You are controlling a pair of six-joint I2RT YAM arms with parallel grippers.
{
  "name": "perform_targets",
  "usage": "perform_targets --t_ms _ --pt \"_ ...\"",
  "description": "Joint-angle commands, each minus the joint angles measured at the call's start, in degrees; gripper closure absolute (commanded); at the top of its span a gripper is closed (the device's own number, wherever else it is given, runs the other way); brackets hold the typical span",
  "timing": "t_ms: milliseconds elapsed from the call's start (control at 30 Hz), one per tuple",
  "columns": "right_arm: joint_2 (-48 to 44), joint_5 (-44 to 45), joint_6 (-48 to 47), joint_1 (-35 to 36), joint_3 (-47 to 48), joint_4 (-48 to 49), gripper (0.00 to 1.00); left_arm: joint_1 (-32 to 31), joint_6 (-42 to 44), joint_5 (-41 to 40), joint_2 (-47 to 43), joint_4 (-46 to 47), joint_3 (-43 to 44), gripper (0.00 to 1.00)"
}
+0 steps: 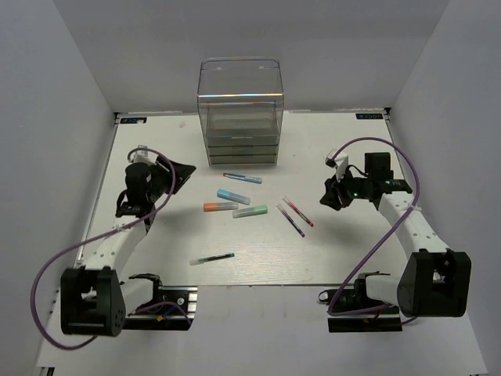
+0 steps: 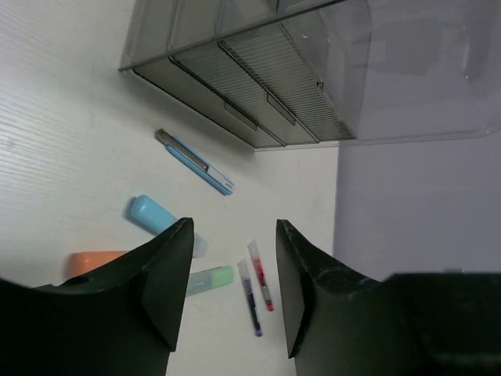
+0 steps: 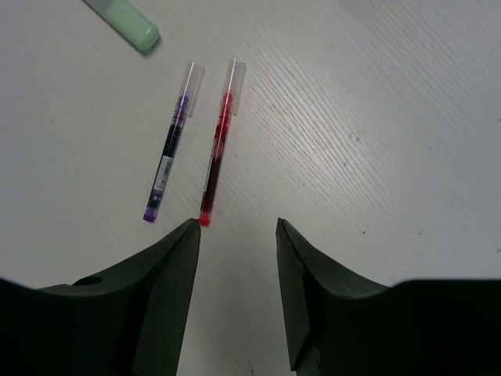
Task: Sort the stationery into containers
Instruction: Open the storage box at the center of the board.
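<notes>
The clear smoky drawer unit (image 1: 239, 110) stands at the back middle, its drawers closed. In front of it lie a thin blue utility knife, a light blue marker (image 1: 233, 196), an orange marker (image 1: 220, 207), a mint-green marker (image 1: 250, 211), a red pen (image 1: 298, 211), a dark purple pen (image 1: 290, 221) and a dark green pen (image 1: 212, 258). My left gripper (image 1: 185, 171) is open and empty, left of the pens and above the table. My right gripper (image 1: 329, 197) is open and empty, just right of the red pen (image 3: 218, 153) and the purple pen (image 3: 168, 163).
The left wrist view shows the drawer unit (image 2: 313, 70), the blue utility knife, the light blue marker (image 2: 156, 217) and the mint-green marker (image 2: 210, 278) ahead. White walls close the table on three sides. Purple cables loop beside both arms.
</notes>
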Motion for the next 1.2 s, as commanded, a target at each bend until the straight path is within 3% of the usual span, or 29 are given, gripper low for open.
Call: perform_targets --t_ms 0,67,200,467,767,1167 --pt "-0.7 -1.7 3.1 0.4 -0.9 4.4 0.5 -2.3 -3.2 1.3 5.4 8.9 4.3 0.42" --pt "-1.2 -1.1 4.2 0.7 -1.7 6.4 0.5 -4.8 -3.2 0.7 11.1 9.5 7.9 0.34" --pt "-1.4 -0.6 6.2 1.1 -2.5 8.2 0.52 -9.7 -4.3 -4.0 18.4 11.7 12.4 0.34" --pt "-2.6 0.0 8.7 2.0 -4.6 11.7 0.6 -17.6 -7.4 -15.9 25.9 14.4 16.6 0.45" --pt "-3.1 0.3 8.5 2.2 -5.3 13.2 0.62 -22.7 -8.7 -29.5 32.5 26.6 17.1 0.51" --pt "-3.5 0.4 7.1 2.2 -6.9 13.7 0.64 -24.3 -8.7 -30.7 42.3 38.1 21.6 0.53"
